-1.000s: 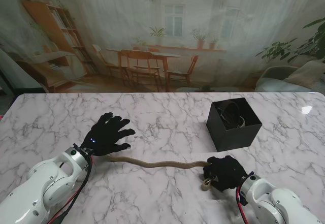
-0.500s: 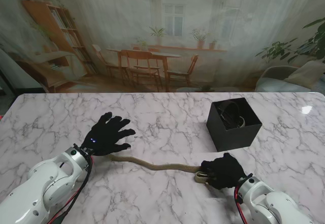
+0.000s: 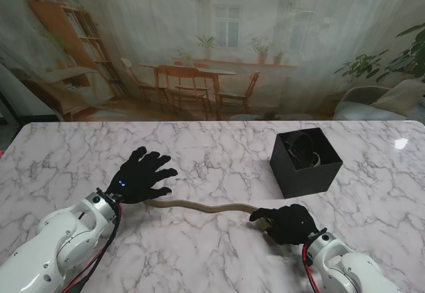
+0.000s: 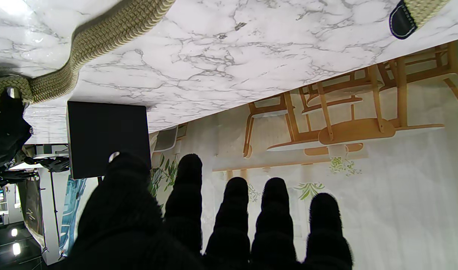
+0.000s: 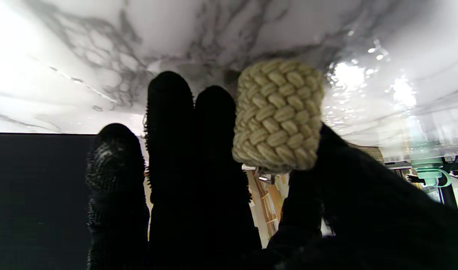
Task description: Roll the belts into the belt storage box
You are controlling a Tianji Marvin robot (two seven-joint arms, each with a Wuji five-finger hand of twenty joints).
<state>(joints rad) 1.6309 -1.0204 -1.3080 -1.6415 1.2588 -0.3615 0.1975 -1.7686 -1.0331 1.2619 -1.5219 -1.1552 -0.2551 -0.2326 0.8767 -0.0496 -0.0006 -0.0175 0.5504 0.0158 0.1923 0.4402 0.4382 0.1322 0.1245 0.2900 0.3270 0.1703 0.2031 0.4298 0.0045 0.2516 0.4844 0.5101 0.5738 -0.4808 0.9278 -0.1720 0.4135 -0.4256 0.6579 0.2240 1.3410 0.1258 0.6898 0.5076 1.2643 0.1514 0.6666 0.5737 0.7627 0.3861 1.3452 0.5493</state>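
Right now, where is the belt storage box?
In the stand view the black belt storage box sits on the marble table, on my right side, farther from me than the right hand.

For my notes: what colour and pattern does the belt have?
The belt is beige with a braided weave, clearest in the right wrist view.

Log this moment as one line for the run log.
right hand: shut on belt | belt: rolled end in hand, rest flat on table | left hand: open, at far end | storage box: already holds a belt
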